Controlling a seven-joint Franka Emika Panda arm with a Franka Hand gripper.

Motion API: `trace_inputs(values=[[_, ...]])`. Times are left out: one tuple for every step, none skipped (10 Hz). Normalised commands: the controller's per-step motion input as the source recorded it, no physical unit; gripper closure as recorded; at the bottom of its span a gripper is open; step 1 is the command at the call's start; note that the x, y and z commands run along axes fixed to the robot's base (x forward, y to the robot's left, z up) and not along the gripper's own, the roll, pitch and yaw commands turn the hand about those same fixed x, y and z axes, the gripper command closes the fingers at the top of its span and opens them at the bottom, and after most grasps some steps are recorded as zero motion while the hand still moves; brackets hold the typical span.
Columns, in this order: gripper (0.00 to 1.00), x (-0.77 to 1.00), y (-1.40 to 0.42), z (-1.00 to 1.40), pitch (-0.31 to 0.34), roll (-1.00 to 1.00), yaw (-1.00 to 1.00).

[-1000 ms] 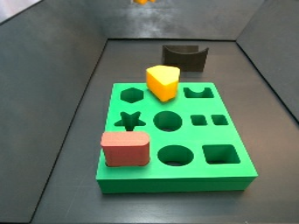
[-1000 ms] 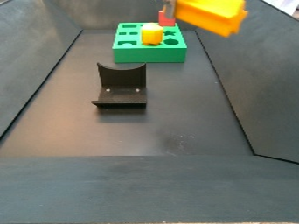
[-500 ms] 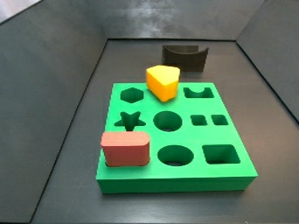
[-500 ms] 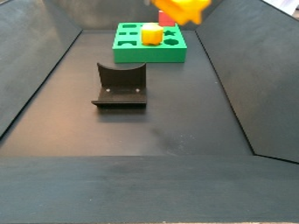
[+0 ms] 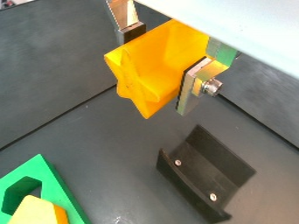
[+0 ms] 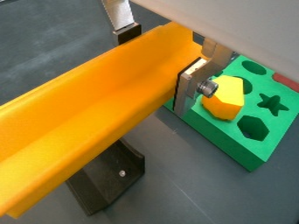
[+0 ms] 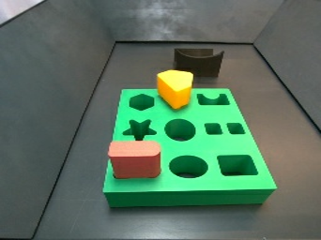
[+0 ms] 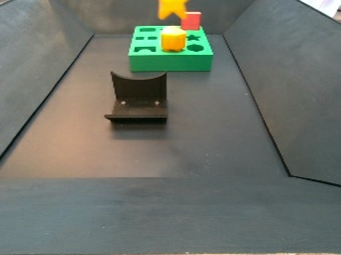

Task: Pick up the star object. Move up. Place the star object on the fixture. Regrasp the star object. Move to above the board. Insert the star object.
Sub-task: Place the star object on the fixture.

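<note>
My gripper (image 5: 162, 56) is shut on the star object (image 5: 152, 74), an orange ridged prism with a star-shaped end. It is held in the air between the silver fingers (image 5: 195, 84). In a wrist view the prism (image 6: 93, 122) runs long across the picture, with the gripper (image 6: 156, 54) clamped on one end. In a side view its yellow end (image 8: 172, 8) shows at the top edge, over the green board (image 8: 170, 52). The fixture (image 5: 211, 175) stands on the dark floor below, empty. The board's star hole (image 7: 141, 128) is open.
A yellow wedge block (image 7: 175, 87) and a pink-red block (image 7: 133, 159) stand on the board (image 7: 189, 192). The fixture (image 7: 198, 62) stands in front of the board in that view. Sloping dark walls (image 8: 260, 90) close the floor in on both sides.
In the side view the star object has moved from the upper right to the left and farther away, towards the board. The blocks, board and fixture have not moved.
</note>
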Motion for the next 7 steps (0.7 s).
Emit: trace_inputs(values=[[1.0, 1.0, -0.02, 0.05, 0.196, 0.05, -0.18], [1.0, 0.86, 0.15, -0.63, 0.041, -1.0, -0.02], [1.0, 0.78, 0.16, -0.61, 0.037, -1.0, -0.01], [1.0, 0.72, 0.14, -0.46, 0.029, -1.0, -0.01], [1.0, 0.59, 0.06, -0.19, 0.032, -1.0, -0.02], [1.0, 0.46, 0.05, -0.09, 0.043, -1.0, -0.02], [1.0, 0.34, 0.05, -0.06, 0.059, -1.0, -0.02]])
